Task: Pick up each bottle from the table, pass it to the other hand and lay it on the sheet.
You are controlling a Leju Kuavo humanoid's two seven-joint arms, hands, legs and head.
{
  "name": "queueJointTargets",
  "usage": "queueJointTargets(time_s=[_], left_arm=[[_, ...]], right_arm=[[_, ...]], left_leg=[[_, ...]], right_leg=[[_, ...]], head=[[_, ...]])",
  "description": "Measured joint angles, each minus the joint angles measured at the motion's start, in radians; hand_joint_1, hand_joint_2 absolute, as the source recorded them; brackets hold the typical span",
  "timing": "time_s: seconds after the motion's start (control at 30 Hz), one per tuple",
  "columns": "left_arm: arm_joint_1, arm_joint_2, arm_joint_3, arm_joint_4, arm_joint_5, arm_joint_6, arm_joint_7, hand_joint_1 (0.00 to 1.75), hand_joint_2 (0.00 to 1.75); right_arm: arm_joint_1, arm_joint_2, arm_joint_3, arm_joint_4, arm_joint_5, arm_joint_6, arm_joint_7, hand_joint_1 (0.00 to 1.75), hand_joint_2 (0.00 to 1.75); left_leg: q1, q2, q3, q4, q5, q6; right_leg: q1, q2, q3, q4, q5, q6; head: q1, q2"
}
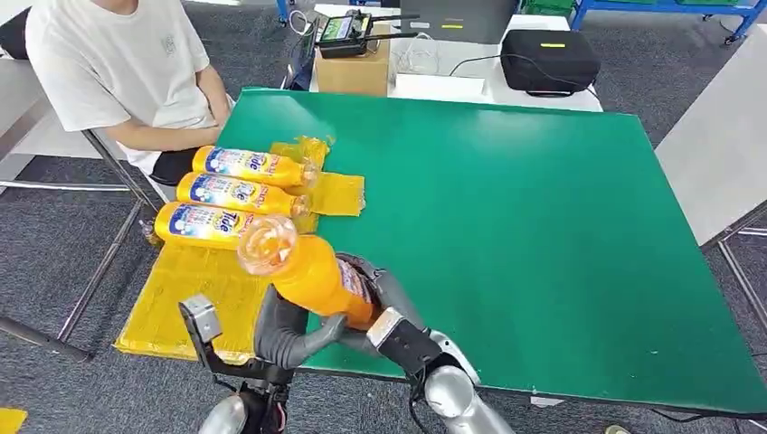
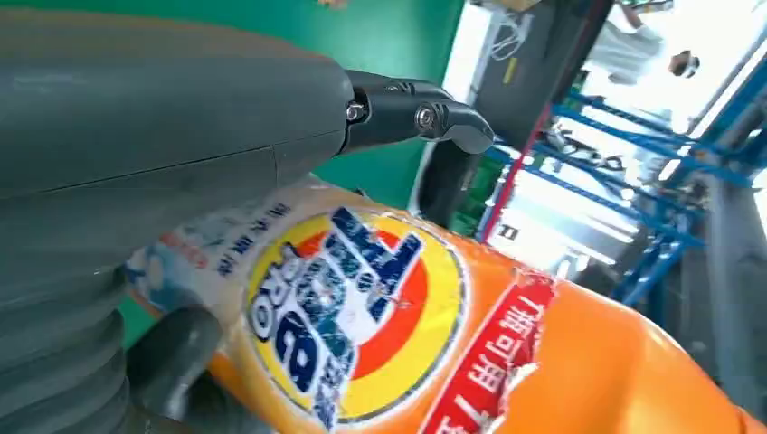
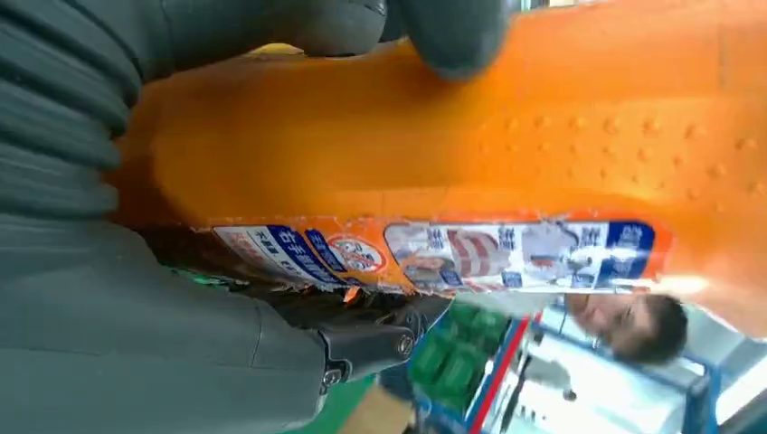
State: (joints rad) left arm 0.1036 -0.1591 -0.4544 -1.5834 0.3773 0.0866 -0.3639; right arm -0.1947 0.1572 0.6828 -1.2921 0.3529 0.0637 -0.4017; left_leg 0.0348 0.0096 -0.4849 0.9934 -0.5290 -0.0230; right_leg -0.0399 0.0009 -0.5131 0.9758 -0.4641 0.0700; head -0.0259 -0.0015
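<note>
Currently four orange plastic bottles: three lie on the crinkled yellow sheet [image 1: 181,298]; both left hand [image 1: 294,330] and right hand [image 1: 384,303] grip the fourth bottle [image 1: 312,276].

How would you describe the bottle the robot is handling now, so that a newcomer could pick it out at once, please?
Start at the green table and go to its near left corner, beside the yellow sheet. There the left hand and right hand both grip one orange bottle. Unlike the three bottles lying side by side on the sheet, it is lifted, its cap tilted up toward the camera.
</note>
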Motion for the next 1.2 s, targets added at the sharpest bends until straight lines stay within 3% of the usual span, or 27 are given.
queueJointTargets(time_s=[0.1,0.13,0.17,0.33,0.37,0.4,0.43,0.47,0.73,0.97,1.2], left_arm=[[0.018,0.0,0.022,-0.025,0.015,-0.031,-0.004,0.0,1.75],[0.021,0.0,0.028,-0.031,0.019,-0.039,-0.004,0.99,1.75],[0.023,-0.001,0.033,-0.036,0.026,-0.049,-0.003,1.75,1.75],[0.034,-0.002,0.054,-0.041,0.064,-0.079,0.016,1.75,1.75],[0.034,-0.002,0.058,-0.04,0.069,-0.082,0.017,1.75,1.75],[0.035,-0.003,0.062,-0.04,0.072,-0.086,0.019,1.75,1.75],[0.035,-0.004,0.064,-0.04,0.076,-0.09,0.021,1.75,1.75],[0.034,-0.005,0.066,-0.04,0.082,-0.094,0.023,1.75,1.75],[0.009,-0.021,0.09,-0.035,0.105,-0.1,0.033,1.75,1.75],[0.001,-0.054,0.119,-0.027,0.111,-0.074,0.031,1.75,1.75],[-0.043,-0.055,0.159,0.008,-0.195,0.211,0.018,1.75,1.75]], right_arm=[[-0.015,0.01,0.032,0.022,0.002,0.012,0.007,1.75,1.75],[-0.019,0.011,0.042,0.029,0.002,0.017,0.007,1.75,1.75],[-0.022,0.012,0.052,0.036,0.002,0.02,0.007,1.75,1.75],[-0.037,0.015,0.071,0.058,-0.003,0.023,0.007,1.75,1.75],[-0.04,0.015,0.074,0.061,-0.004,0.023,0.007,1.29,1.75],[-0.041,0.015,0.076,0.063,-0.007,0.024,0.007,0.16,1.75],[-0.044,0.015,0.078,0.065,-0.01,0.024,0.007,0.0,1.75],[-0.046,0.015,0.079,0.068,-0.012,0.026,0.007,0.0,0.0],[-0.045,0.01,0.09,0.077,-0.019,0.053,0.005,0.0,0.0],[-0.045,0.007,0.105,0.077,0.036,-0.007,-0.003,0.0,0.0],[-0.005,-0.015,0.115,0.058,0.204,-0.177,-0.019,0.0,0.0]], left_leg=[[0.0,0.0,0.0,0.0,0.0,0.0],[0.0,0.0,0.0,0.0,0.0,0.0],[0.0,0.0,-0.001,0.0,0.0,0.0],[0.0,0.0,0.0,0.0,0.0,0.0],[0.0,0.0,0.0,0.0,0.0,0.0],[0.0,0.0,0.0,0.0,0.0,0.0],[0.0,0.0,0.0,0.0,0.0,0.0],[0.0,0.0,0.0,0.0,0.0,0.0],[0.0,0.0,0.0,0.0,0.0,0.0],[0.0,0.0,-0.001,0.0,0.0,0.0],[0.0,0.001,-0.001,0.0,0.0,0.0]], right_leg=[[0.0,0.0,0.0,0.0,0.0,0.0],[0.0,0.0,0.0,0.0,0.0,0.0],[0.0,0.0,0.0,0.0,0.0,0.0],[0.0,0.0,0.0,0.0,0.0,0.0],[0.0,0.0,0.0,0.0,0.0,0.0],[0.0,0.0,0.0,0.0,0.0,0.0],[0.0,0.0,-0.001,0.0,0.0,0.0],[0.0,0.0,-0.001,0.0,0.0,0.0],[0.0,0.0,-0.001,0.0,0.0,0.0],[0.0,0.0,-0.001,0.0,0.0,0.0],[0.0,0.0,-0.001,0.0,0.0,0.0]], head=[[0.0,0.0],[0.0,0.0],[0.0,0.0],[0.0,0.0],[0.0,0.0],[0.0,0.0],[0.0,0.0],[0.0,0.0],[0.0,0.0],[0.0,0.0],[0.0,0.0]])
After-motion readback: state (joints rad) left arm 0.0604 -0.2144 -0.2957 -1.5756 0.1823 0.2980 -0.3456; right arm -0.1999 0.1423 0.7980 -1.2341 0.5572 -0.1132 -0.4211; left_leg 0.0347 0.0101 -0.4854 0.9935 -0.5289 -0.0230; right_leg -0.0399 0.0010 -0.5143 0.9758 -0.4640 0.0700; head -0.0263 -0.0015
